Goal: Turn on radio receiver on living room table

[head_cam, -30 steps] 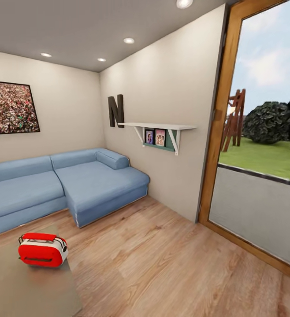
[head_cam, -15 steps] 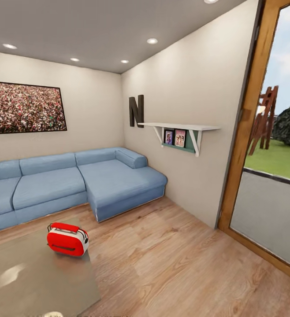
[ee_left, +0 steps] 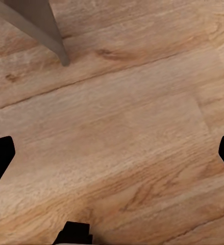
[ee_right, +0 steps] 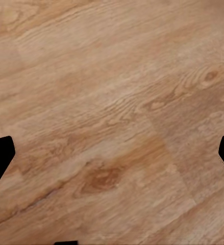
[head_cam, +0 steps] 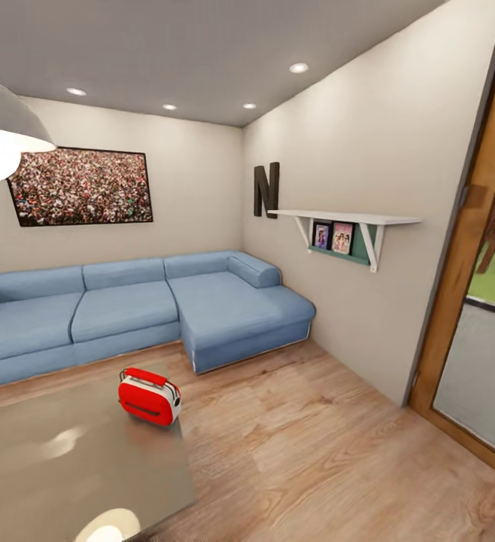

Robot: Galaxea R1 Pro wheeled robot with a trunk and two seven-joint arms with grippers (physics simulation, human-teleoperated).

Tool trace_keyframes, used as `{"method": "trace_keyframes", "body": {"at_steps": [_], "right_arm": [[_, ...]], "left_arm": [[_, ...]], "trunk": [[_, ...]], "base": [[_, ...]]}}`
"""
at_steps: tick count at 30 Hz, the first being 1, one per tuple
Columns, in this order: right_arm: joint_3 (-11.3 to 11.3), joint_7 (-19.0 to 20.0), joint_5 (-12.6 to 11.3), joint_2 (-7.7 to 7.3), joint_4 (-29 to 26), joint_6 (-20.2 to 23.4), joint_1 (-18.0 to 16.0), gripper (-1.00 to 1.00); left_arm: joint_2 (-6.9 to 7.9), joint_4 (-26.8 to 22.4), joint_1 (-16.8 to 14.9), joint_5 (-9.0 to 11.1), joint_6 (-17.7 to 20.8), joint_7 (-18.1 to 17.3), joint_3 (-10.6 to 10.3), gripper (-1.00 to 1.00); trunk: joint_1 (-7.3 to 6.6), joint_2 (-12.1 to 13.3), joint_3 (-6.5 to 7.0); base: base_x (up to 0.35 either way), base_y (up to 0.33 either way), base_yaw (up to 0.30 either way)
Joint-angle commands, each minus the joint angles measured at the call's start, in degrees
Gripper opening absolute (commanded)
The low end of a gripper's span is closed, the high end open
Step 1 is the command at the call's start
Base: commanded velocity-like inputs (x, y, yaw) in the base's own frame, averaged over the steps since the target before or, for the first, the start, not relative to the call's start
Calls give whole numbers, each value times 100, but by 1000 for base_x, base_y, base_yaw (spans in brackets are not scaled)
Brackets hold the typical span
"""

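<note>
One radio receiver (head_cam: 149, 396), one table (head_cam: 59, 459), one sofa (head_cam: 127, 309), one shelf (head_cam: 353, 222), two photos (head_cam: 332, 236), four ceiling lights (head_cam: 299, 68).

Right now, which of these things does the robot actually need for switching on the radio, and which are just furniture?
Needed:
radio receiver
table it stands on

Just there:
blue sofa
crowd picture
wall shelf with photos
letter N
pendant lamp

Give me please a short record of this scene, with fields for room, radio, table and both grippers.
room: blue sofa, crowd picture, wall shelf, wood floor
radio receiver: red, standing on the table near its far right corner
table: glossy top
left gripper: open, over floor
right gripper: open, over floor
</note>
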Motion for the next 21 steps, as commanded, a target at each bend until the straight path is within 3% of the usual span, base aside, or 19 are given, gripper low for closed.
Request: {"method": "trace_keyframes", "body": {"at_steps": [1, 9, 21], "right_arm": [[1, 0, 0, -1, 1, 0, 0, 100], [1, 0, 0, 0, 1, 0, 0, 100], [-9, 0, 5, -1, 1, 0, 0, 100]], "left_arm": [[0, 0, 0, -1, 0, 3, 0, 100], [-1, 3, 0, -4, -1, 288, 0, 100], [0, 2, 0, -4, -1, 317, 8, 100]], "trunk": [[0, 0, 0], [0, 0, 0], [0, 0, 0]], "base": [[0, -247, 288], [113, -285, 288], [293, -164, 288]]}}
